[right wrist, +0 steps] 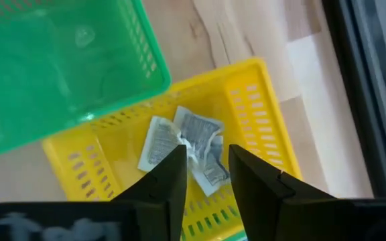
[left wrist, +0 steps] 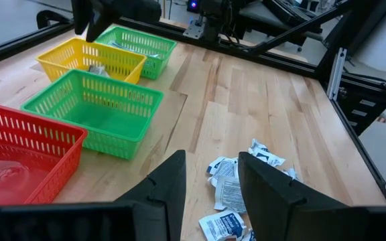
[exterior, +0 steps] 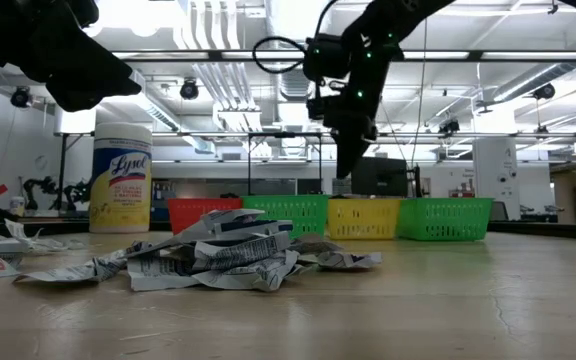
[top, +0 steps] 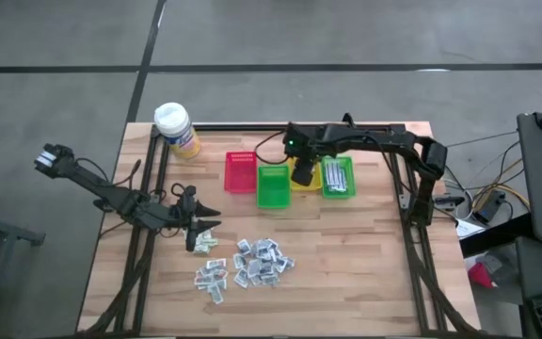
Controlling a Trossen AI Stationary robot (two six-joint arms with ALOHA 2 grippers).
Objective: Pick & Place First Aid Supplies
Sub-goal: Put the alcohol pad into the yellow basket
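The first aid supplies, small white crinkled packets, lie in a loose pile on the wooden table toward its near edge. A few more packets lie on the floor of the yellow bin. My right gripper hangs open above that bin, pointing steeply down, with nothing between its fingers. My left gripper stands open above the table, left of the pile, and holds nothing. Some packets show on the table beyond its fingers.
Four bins stand in a row at mid-table: red, green, yellow, and a second green one with packets in it. A yellow wipes bottle stands at the far left corner. Bare wood lies right of the pile.
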